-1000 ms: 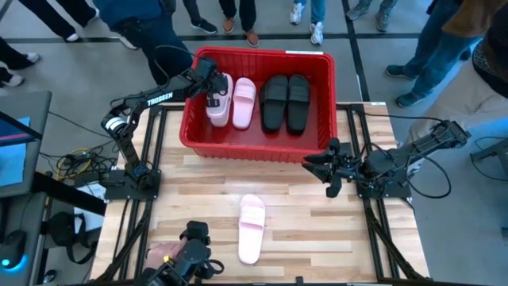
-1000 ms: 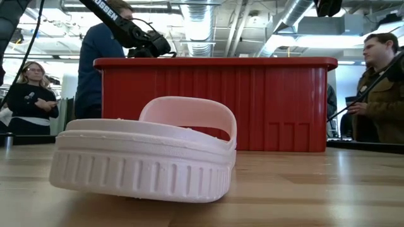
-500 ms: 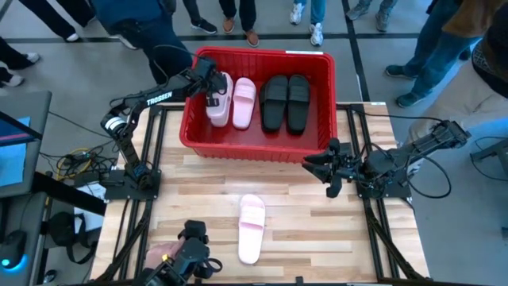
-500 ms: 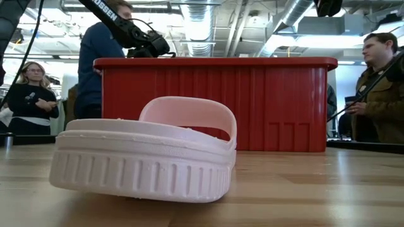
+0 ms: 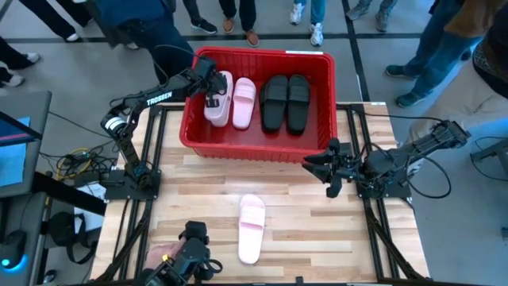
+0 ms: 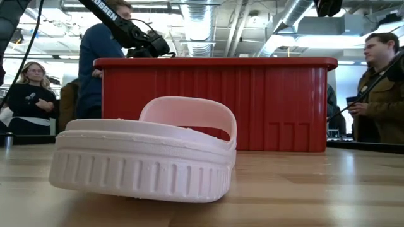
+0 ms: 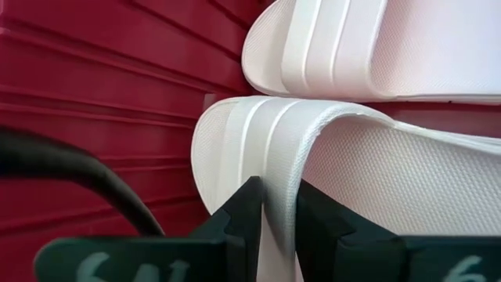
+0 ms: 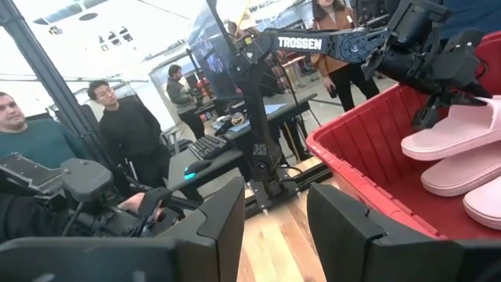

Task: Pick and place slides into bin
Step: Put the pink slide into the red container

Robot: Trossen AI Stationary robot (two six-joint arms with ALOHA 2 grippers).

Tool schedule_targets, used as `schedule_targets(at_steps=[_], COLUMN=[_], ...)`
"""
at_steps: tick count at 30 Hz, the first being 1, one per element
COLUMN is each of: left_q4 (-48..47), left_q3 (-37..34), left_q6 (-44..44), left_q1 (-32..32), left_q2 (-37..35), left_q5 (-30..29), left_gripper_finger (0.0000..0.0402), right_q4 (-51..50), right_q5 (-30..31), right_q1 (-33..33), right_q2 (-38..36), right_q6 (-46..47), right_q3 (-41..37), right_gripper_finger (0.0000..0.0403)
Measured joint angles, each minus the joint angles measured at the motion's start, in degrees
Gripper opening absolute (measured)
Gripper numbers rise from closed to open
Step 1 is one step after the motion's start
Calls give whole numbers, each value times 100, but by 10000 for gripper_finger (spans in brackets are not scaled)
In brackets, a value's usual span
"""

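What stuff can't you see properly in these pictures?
- Low view: the bin's red wall hides every slide inside.
- Left wrist view: the held pink slide is cut off by the edge; whether the fingers still pinch its strap is unclear.
- High view: a pink thing at the bottom edge is half hidden by a dark camera rig.

Bin contents, low view: the red bin shows us only its near wall; we cannot see any slide inside it.
Left gripper, low view: we see it at the bin's rim, its fingertips dropped behind the wall.
Held pink slide: cut off by the left wrist view's edge; beyond the strap's edge between the fingers we cannot follow it.
Stacked pink slides, high view: how many lie beneath the top one we cannot tell.
Slide at the table's front edge: plainly visible in full in the high view.
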Motion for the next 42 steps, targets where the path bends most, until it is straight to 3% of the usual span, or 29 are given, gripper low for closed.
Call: schedule_targets(at_steps=[17,28,42], left_q4=[-350,-703,-784], left_q3=[109,246,253], left_q6=[-280,-443,-570], left_q1=[1,0,4], left_q2=[-2,0,0], left_q5=[162,516,518], left_gripper_finger=[53,53,53], right_q4=[69,299,347], right_q5=[-66,-70,-59], right_q1=[5,118,118], right_q2=[461,459,459], right_q6=[343,308,299], right_q3=[-2,-2,-2], right_gripper_finger=[127,127,127])
